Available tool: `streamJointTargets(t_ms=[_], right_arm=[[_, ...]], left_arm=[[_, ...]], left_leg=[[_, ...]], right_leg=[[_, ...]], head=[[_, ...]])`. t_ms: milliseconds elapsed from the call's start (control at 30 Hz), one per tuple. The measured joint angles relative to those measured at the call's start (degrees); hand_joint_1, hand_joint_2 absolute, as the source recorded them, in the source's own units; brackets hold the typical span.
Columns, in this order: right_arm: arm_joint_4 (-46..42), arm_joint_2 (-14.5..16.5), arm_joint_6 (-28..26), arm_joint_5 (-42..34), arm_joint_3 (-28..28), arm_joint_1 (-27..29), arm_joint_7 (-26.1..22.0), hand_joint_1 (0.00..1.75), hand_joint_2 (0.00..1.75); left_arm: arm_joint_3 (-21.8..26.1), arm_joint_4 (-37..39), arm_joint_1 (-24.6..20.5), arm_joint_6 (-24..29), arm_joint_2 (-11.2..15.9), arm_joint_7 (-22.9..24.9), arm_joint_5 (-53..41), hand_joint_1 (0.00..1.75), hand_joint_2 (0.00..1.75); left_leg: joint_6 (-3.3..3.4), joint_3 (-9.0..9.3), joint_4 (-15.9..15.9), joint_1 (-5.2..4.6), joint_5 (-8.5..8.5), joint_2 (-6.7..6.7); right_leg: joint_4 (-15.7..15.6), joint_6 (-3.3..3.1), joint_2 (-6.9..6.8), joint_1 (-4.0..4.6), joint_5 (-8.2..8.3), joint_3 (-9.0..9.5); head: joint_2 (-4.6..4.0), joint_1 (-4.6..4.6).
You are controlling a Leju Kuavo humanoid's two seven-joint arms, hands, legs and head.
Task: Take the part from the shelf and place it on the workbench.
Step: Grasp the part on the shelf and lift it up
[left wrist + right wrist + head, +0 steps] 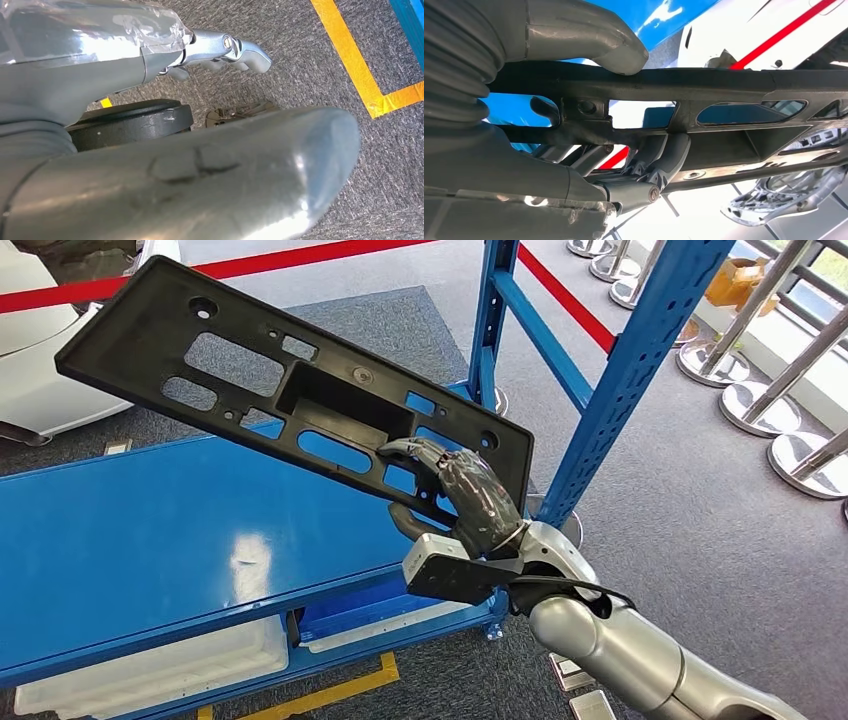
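The part (250,360) is a long black plastic plate with several cut-outs. It hangs tilted in the air above the blue shelf board (150,540), its far end raised toward the upper left. My right hand (470,495) grips its near right end, with fingers (420,452) hooked through a cut-out. In the right wrist view the thumb (589,40) presses one face of the part (724,82) and the darker fingers (659,160) clamp the other. My left hand (150,100) hangs over grey carpet and holds nothing, its thumb (225,170) apart from its fingers (235,50).
A blue perforated shelf upright (640,360) stands just right of the part's held end. A white bin (150,675) sits under the shelf board. Chrome stanchion bases (760,405) line the far right and a red barrier belt (300,258) crosses behind. Yellow floor tape (360,70) marks the carpet.
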Motion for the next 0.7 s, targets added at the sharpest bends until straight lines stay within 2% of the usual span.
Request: streamJointTargets(t_ms=[267,300,367,433,500,700], right_arm=[[-1.0,-0.3,0.0,0.0,-0.4,0.2,0.0,1.75,1.75],[-1.0,-0.3,0.6,-0.8,-0.5,0.3,-0.6,1.75,1.75],[-1.9,0.1,4.0,-6.8,-0.9,1.3,-4.9,1.75,1.75],[-3.8,1.0,7.7,-17.1,-1.0,3.3,-10.6,1.75,1.75],[-5.8,2.2,8.4,-24.0,-0.9,4.5,-13.0,1.75,1.75],[-8.5,4.2,9.5,-29.0,-1.1,5.5,-16.2,1.75,1.75]], left_arm=[[0.0,0.0,0.0,0.0,0.0,0.0,0.0,0.00,0.00],[0.0,0.0,0.0,0.2,0.0,-0.1,0.0,0.00,0.00],[0.0,0.0,0.0,1.3,0.0,-1.0,-0.3,0.00,0.00],[0.0,0.0,-0.1,2.6,0.0,-1.9,-0.7,0.00,0.87],[0.0,0.0,-0.2,3.2,0.0,-2.1,-0.8,0.00,1.75],[0.0,0.0,-0.5,5.0,0.0,-2.2,0.0,0.00,1.75]], left_leg=[[0.00,-0.07,0.0,0.00,0.00,0.00],[0.00,-0.07,0.0,0.00,0.00,0.00],[0.00,-0.09,0.0,0.00,0.00,-0.02],[0.00,-0.12,0.0,0.00,0.00,-0.03],[-0.01,-0.13,-0.1,0.00,-0.01,-0.04],[-0.03,-0.11,-0.1,0.00,-0.01,-0.03]], right_leg=[[0.0,0.00,0.00,0.00,0.00,-0.06],[0.0,0.00,0.00,0.00,0.00,-0.06],[0.0,0.00,-0.01,0.01,0.00,-0.06],[0.0,-0.02,-0.02,0.02,-0.01,-0.08],[0.0,-0.04,-0.03,0.01,-0.05,-0.09],[0.0,-0.10,-0.02,0.01,-0.09,-0.10]], head=[[0.00,0.01],[0.00,0.00],[0.00,0.07],[0.00,0.16],[0.00,0.11],[0.00,0.10]])
